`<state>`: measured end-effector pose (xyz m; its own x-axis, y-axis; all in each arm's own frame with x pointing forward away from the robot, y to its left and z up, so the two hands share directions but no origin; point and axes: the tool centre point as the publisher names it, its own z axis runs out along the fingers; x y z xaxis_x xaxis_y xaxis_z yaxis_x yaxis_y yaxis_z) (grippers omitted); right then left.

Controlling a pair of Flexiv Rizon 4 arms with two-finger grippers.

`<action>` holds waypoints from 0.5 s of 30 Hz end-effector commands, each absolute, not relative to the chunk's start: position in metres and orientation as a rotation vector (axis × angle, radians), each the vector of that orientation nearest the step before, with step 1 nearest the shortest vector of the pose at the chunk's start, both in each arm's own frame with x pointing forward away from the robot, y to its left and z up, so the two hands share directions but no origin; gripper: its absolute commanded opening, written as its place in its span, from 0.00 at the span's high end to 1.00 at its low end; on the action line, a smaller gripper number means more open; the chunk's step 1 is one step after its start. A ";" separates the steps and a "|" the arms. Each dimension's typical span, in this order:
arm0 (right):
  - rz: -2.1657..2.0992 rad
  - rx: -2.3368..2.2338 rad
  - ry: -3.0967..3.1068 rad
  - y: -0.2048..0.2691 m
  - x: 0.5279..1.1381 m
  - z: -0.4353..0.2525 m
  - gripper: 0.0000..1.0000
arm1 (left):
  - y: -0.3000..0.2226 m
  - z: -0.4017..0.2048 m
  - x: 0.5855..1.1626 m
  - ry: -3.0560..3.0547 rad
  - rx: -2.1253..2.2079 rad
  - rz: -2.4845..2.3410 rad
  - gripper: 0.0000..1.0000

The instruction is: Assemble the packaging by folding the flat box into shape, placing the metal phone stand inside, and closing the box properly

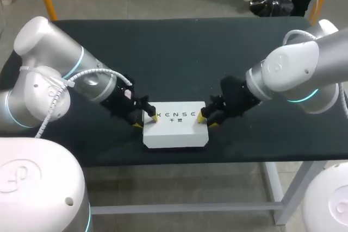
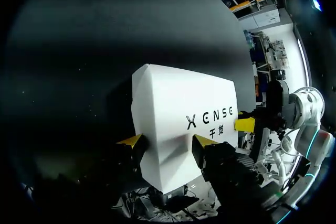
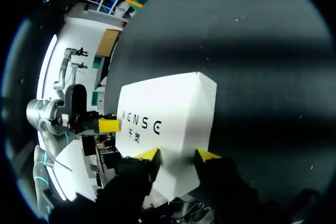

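Observation:
A white box (image 1: 175, 129) with dark print on its lid lies closed near the table's front edge. My left gripper (image 1: 147, 121) is at its left end and my right gripper (image 1: 207, 119) at its right end. In the left wrist view the box (image 2: 178, 103) has its end corner between the spread fingers of the left gripper (image 2: 167, 140), one tip over the lid and one beside the end. The right wrist view shows the same for the right gripper (image 3: 178, 155) on the box (image 3: 173, 108). Both stand open. No phone stand is in sight.
The dark table top (image 1: 174, 52) stretches bare behind the box. The front edge of the table (image 1: 179, 158) runs just below the box. Each wrist view catches the other arm's yellow fingertip (image 2: 244, 125) (image 3: 108, 125) at the far end of the box.

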<state>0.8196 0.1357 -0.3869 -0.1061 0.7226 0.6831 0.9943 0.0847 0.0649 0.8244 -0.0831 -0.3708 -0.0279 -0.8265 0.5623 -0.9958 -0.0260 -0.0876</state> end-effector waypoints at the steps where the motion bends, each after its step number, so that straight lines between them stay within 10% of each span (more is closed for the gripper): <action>1: -0.715 -1.658 -1.868 0.141 0.826 -0.386 0.53 | -0.088 -0.369 0.828 -1.905 1.903 0.652 0.39; 15: -0.673 -1.666 -1.845 0.139 0.828 -0.383 0.53 | -0.087 -0.368 0.832 -1.884 1.882 0.577 0.38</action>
